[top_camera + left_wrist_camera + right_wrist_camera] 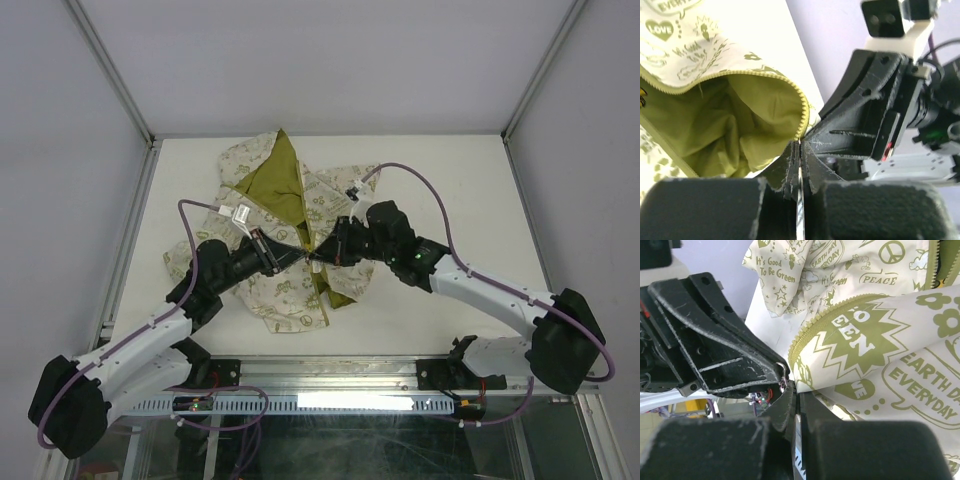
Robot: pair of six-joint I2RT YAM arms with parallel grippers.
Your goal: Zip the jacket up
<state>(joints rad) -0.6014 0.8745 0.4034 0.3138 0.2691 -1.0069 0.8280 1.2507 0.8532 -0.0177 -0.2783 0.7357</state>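
The jacket [285, 295], soft cream cloth printed with olive slogans and flowers, lies rumpled at the middle of the smooth white table [450, 180], its plain olive lining [280, 180] folded open in a peak. The left gripper [292, 254] and right gripper [322, 253] meet tip to tip at the front opening, each with scuffed black fingers pinched narrow on the toothed zipper edge [804, 112]

A white worktop [455, 195] lies before a pale back wall [330, 60], with slanting metal frame posts [112, 75] at its far corners and a metal rail [330, 372] along its near edge.
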